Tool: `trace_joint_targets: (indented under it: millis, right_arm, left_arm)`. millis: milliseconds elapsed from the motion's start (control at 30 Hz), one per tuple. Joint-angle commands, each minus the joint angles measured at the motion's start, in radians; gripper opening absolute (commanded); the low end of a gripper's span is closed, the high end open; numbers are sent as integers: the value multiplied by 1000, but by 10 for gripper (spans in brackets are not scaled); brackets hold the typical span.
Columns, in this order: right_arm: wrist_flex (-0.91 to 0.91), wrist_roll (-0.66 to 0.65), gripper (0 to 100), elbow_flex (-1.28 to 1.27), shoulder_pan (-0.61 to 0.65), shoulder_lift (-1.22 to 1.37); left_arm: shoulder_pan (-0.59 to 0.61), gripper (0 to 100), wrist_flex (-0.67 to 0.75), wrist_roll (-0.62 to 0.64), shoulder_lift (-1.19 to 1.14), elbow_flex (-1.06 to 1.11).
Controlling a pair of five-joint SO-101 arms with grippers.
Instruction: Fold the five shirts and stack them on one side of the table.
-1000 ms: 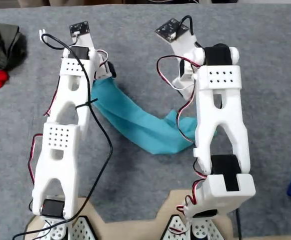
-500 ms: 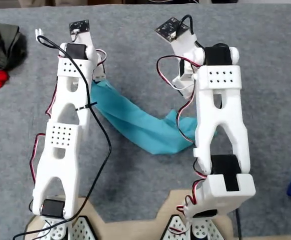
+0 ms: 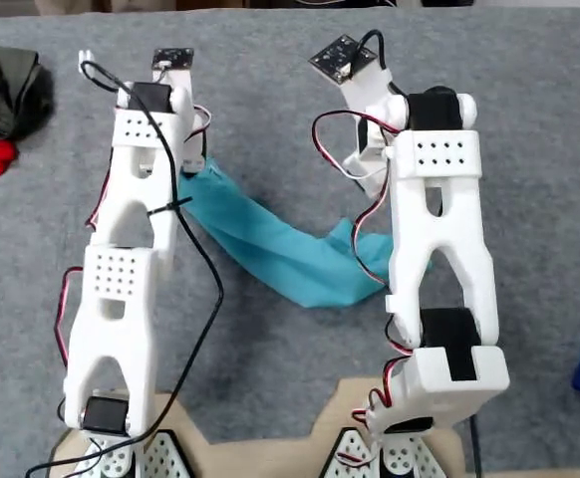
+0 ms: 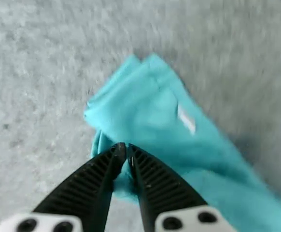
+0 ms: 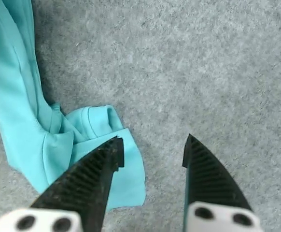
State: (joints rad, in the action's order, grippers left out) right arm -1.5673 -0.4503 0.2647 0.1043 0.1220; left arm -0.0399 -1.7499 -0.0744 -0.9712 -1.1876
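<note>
Left hand [image 4: 126, 147] is pinching one teal shirt [image 4: 169, 121] at its ten-o'clock end; right hand [image 5: 153, 140] is hanging open.

Soft matt teal cloth shirt [image 3: 270, 249] on a fuzzy grey felt-like surface [image 3: 549, 119]; right tool [image 5: 153, 140] has ribbed black plastic fingers [image 5: 94, 179].

Light was bright, soft, even, from above. Table [image 3: 529, 100] around shirt [image 3: 270, 249] was lit evenly out to its edges. Shadows were faint: thin dark band on table right against shirt's edge, softer grey patch just beside shirt in both wrist views. White arms [image 3: 435, 229] beside shirt were bright, surface detail kept.
</note>
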Motion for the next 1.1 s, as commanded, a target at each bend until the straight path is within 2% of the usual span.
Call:
trace_joint_targets:
  millis: [0, 167, 467, 733, 900, 1067]
  right_arm:
    - [-58, -3, 219, 79, -16, -62]
    - [-203, -3, 218, 148, -16, -64]
    - [-218, 48, 217, 22, -33, -120]
    - [-213, 37, 217, -286, -35, -346]
    - [-186, 37, 217, -456, -39, -435]
    - [-186, 37, 217, -567, -38, -545]
  left_arm:
    - [2, 19, -14, -69, 260, 295]
    - [-5, 19, -11, -106, 519, 651]
    - [-2, 19, -3, -109, 800, 1135]
    - [-3, 19, 135, -109, 923, 1491]
    - [6, 19, 264, -204, 998, 1754]
    - [-3, 19, 319, -213, 1089, 1895]
